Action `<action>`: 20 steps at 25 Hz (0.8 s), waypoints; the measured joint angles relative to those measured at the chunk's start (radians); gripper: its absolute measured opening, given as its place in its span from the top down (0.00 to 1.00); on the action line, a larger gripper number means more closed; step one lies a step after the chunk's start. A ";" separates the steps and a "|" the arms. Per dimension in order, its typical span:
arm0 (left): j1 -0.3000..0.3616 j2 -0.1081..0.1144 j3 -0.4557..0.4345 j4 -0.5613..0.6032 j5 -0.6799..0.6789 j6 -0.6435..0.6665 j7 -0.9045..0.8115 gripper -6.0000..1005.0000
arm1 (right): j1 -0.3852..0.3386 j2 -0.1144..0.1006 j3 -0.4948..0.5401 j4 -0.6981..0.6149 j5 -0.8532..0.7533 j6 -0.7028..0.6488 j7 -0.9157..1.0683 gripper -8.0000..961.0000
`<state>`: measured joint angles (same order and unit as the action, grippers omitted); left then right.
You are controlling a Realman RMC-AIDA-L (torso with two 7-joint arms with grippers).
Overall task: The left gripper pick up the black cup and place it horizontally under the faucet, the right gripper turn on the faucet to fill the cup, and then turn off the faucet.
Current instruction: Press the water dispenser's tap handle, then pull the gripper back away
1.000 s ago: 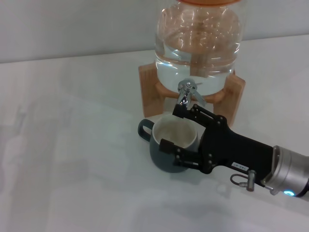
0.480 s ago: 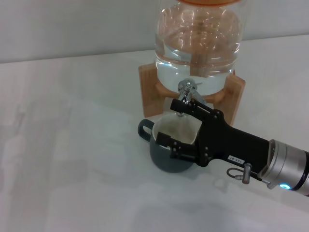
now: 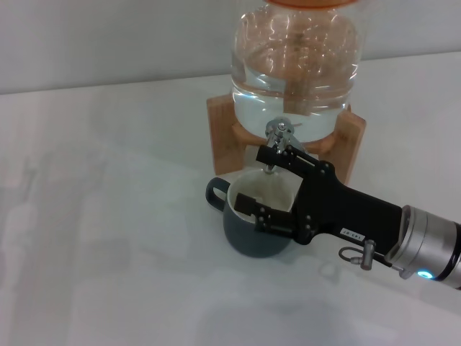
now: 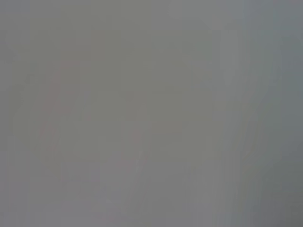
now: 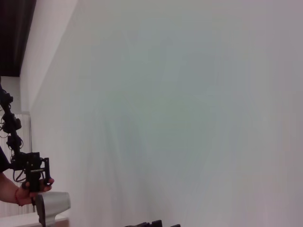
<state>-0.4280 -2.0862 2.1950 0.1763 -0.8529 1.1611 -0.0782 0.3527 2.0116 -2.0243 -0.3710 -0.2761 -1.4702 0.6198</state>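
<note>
The cup (image 3: 253, 223) stands upright on the white worktop (image 3: 108, 216), mouth up, directly below the faucet (image 3: 277, 140) and just in front of the wooden stand (image 3: 223, 137). It is squat and rounded, dark charcoal outside and cream-white inside, and its small loop handle points away from the faucet toward the robot's left, so its widest line runs left to right across the worktop. The faucet is a small shiny chrome tap at the foot of a clear jar (image 3: 294, 65) that holds water and sits in the stand; its spout points down at the cup's mouth. The right end effector (image 3: 263, 186), a long black body with a small white label and a silver wrist, reaches in from the right of the faucet and lies slanted across the cup's right side. Its fingers are spread apart: the upper one touches or sits just at the faucet, the lower one lies over the cup's near rim, and the cup's mouth shows between them. The left end effector is out of sight; the left wrist view is plain grey, the right wrist view mostly a pale surface.
</note>
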 joint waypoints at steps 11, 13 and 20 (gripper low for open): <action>0.000 0.000 0.000 0.000 0.000 0.000 0.000 0.12 | -0.003 -0.002 0.024 0.005 0.000 0.001 -0.002 0.10; -0.001 0.000 0.000 0.000 0.000 0.000 0.000 0.12 | -0.003 -0.003 0.027 0.006 0.000 0.001 -0.003 0.10; -0.001 0.000 0.000 0.000 0.000 0.000 0.000 0.12 | -0.004 -0.005 0.041 0.007 -0.002 0.002 -0.005 0.10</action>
<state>-0.4295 -2.0862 2.1951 0.1763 -0.8529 1.1613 -0.0782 0.3489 2.0065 -1.9834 -0.3636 -0.2780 -1.4686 0.6143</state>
